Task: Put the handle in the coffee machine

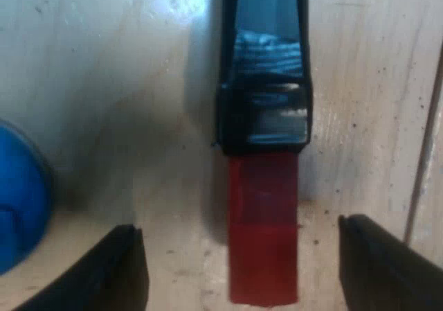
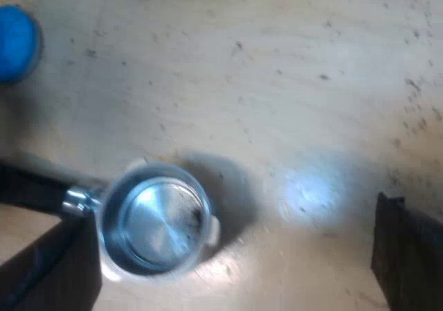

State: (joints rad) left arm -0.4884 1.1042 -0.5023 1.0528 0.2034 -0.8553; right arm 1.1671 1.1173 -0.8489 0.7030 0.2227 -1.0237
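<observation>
Pale wooden table (image 1: 104, 82) holds everything. Near the round blue tamper (image 1: 17, 200), my left gripper (image 1: 239, 231) is spread wide, one black finger each side of the red end of the metal holder with a dark handle (image 1: 266, 117), not touching. It lies on the table. My right gripper (image 2: 228, 221) is spread wide above its shiny cup (image 2: 156, 217). Pinching only the red tip might let the heavy cup droop and slip.
</observation>
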